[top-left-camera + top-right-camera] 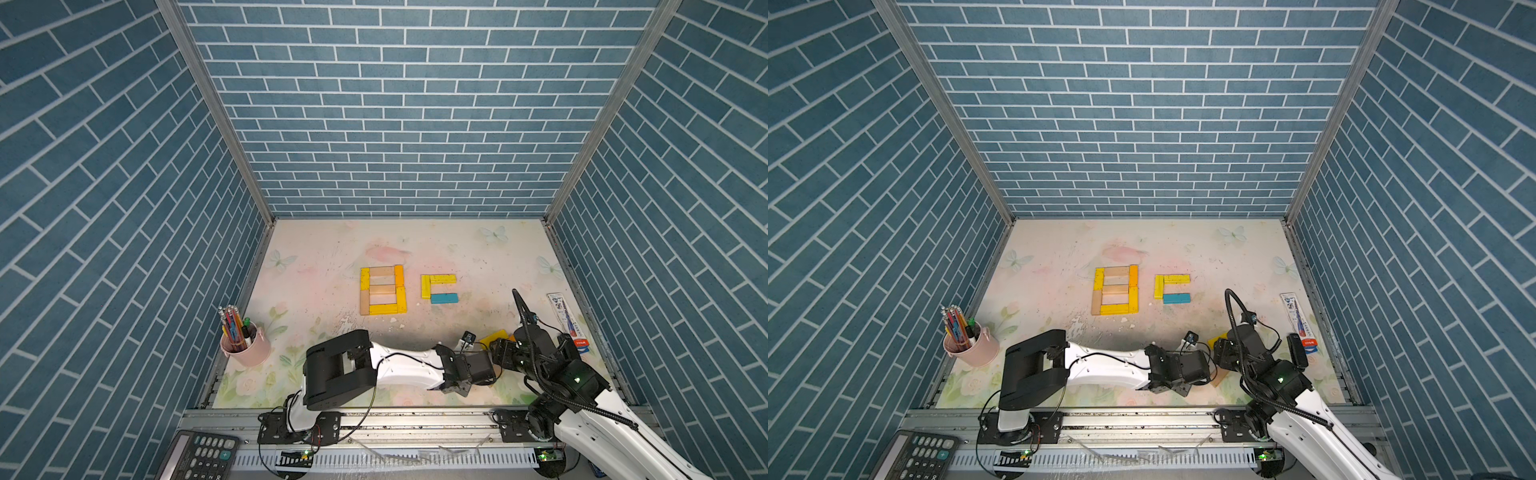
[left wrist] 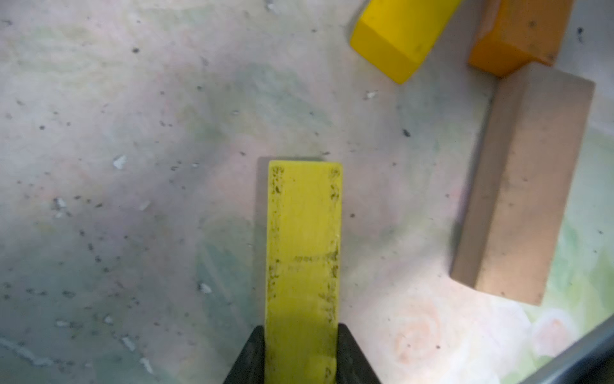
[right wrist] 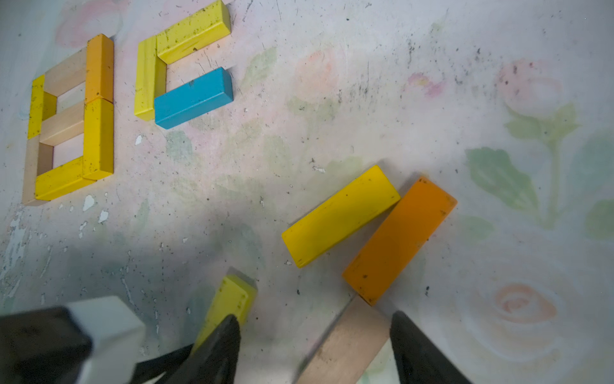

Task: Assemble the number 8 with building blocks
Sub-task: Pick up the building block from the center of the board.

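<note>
Risk is a twist: the left gripper (image 2: 300,332) is clenched on one end only of a yellow plank (image 2: 304,239) at the tabletop (image 2: 133,199) front, so it may land crooked at the half-built 8 (image 1: 438,286). Very near, the right gripper (image 3: 314,319) stands open over a tan plank (image 3: 345,349); they could bump.

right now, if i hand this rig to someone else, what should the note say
Grippers: left gripper is shut on a lime-yellow plank. The right gripper is open, jaws either side of a tan plank, not closed on it.
Done: one full 8 lies mid-table. Beside it, a second figure has only three planks, the teal plank among them.
Loose by the grippers: a yellow plank and an orange plank, plus the tan one.
Left: probably place the held plank and those three to close the second figure.
</note>
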You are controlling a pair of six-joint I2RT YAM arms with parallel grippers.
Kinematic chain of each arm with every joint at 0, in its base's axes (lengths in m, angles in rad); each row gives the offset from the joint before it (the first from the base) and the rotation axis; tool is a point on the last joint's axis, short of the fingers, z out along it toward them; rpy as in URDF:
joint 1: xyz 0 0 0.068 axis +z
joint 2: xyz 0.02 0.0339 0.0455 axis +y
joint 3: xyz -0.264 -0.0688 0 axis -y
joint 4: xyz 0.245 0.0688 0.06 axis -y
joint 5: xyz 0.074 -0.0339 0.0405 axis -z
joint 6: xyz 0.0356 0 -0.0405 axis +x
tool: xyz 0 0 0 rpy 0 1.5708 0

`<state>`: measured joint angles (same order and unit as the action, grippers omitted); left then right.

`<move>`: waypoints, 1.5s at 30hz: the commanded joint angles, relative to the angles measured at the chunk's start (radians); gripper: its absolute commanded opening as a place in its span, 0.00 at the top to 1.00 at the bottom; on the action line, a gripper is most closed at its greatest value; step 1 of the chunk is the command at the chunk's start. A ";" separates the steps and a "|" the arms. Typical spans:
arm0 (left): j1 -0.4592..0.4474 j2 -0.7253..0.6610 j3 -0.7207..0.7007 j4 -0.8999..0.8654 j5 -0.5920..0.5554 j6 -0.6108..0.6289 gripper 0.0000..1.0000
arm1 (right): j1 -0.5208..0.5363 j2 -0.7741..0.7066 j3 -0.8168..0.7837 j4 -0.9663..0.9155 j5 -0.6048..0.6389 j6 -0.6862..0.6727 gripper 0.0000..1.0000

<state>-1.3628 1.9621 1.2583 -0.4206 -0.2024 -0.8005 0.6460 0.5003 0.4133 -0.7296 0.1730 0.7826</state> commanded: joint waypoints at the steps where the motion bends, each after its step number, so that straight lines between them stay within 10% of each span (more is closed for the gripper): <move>1: 0.055 -0.040 -0.057 -0.004 0.010 -0.022 0.66 | 0.003 0.003 -0.018 0.019 0.016 0.040 0.27; 17: 0.315 -0.115 -0.179 0.060 0.048 -0.126 0.68 | 0.002 0.238 -0.007 0.270 -0.057 -0.042 0.28; 45: 0.380 0.040 -0.011 0.040 0.048 -0.164 0.69 | 0.003 0.256 0.028 0.298 -0.045 -0.032 0.27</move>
<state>-0.9943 1.9556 1.2385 -0.3382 -0.1532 -0.9653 0.6460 0.7540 0.4053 -0.4404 0.1097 0.7540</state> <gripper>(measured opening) 0.333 0.726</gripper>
